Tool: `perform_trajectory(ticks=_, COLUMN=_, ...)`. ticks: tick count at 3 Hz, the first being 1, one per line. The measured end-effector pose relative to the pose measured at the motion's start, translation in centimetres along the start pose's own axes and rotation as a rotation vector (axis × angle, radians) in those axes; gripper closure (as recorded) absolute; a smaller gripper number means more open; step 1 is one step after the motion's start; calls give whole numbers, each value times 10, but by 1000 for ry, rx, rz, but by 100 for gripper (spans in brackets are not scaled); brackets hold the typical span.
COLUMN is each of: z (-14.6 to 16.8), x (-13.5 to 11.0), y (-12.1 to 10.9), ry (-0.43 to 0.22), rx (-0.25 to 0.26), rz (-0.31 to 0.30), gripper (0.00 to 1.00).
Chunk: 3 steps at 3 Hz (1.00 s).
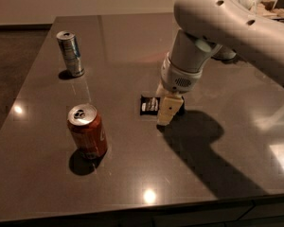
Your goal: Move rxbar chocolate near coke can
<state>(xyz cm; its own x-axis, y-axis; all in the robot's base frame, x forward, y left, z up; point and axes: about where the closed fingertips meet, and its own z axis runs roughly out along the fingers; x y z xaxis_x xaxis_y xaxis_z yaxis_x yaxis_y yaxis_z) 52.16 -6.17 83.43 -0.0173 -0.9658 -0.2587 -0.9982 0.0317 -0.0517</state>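
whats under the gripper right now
The rxbar chocolate lies flat on the table under the gripper. Its left part shows; the gripper covers its right end, so contact cannot be judged.
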Motion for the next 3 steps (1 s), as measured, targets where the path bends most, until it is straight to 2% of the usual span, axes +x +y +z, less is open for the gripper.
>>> perform_trajectory(ticks=1, z=1, x=-3, y=5, ry=5, rx=-26, rz=-5, gripper=64)
perform_trajectory(ticks=2, z=-2, x=-5, y=11, ry=1, rx=-33, rz=-11, gripper=96)
perform_trajectory(ticks=3, z=-20, x=-24, y=38, ry=-22, rx=-45, rz=-51, gripper=100)
